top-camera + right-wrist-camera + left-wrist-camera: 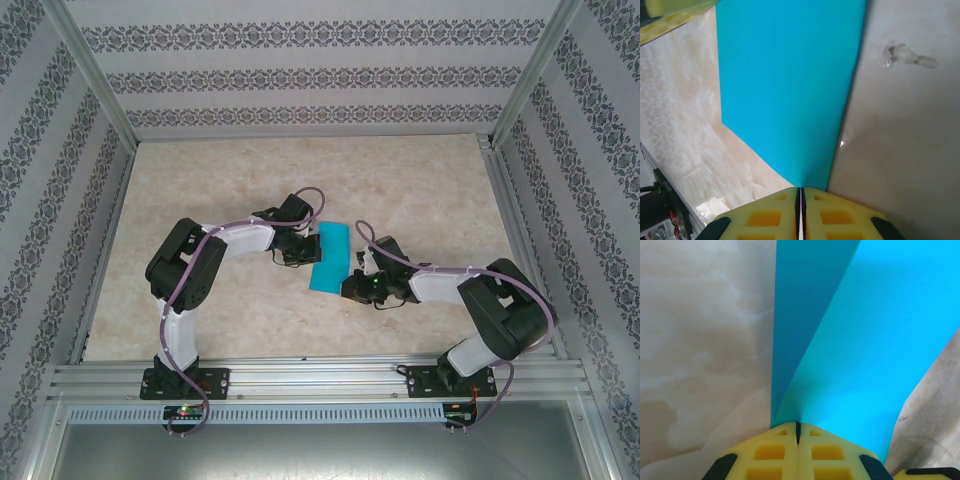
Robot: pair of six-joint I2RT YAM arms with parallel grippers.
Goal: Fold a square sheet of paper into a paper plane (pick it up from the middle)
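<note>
**Top view:** Finds sheet of paper (331,257) as a narrow teal rectangle over worktop (420,190), directly between L claw (306,252) and R claw (352,280). Touches both: L claw at its left long edge, R claw at its near right corner. Cannot tell from above whether lying flat or lifted.

**L wrist view:** Notes L claw (798,432) w/ yellow pads (765,452) pressed together, clamped on the sheet. Fans out ahead of the claw in two layers, darker to front-left and lighter to front-right. Meets in a crease right at the pad seam. Bare worktop to the left of the claw.

**R wrist view:** Notes R claw (801,192) w/ pads slightly apart, at a tapering end of the sheet. Spreads ahead and slightly left of the claw; no crease seen here. Worktop to the right, w/ small glossy mark (907,56) front-right. Yellow pad of L claw at far front-left, by the middle of the sheet's left long edge.
</note>
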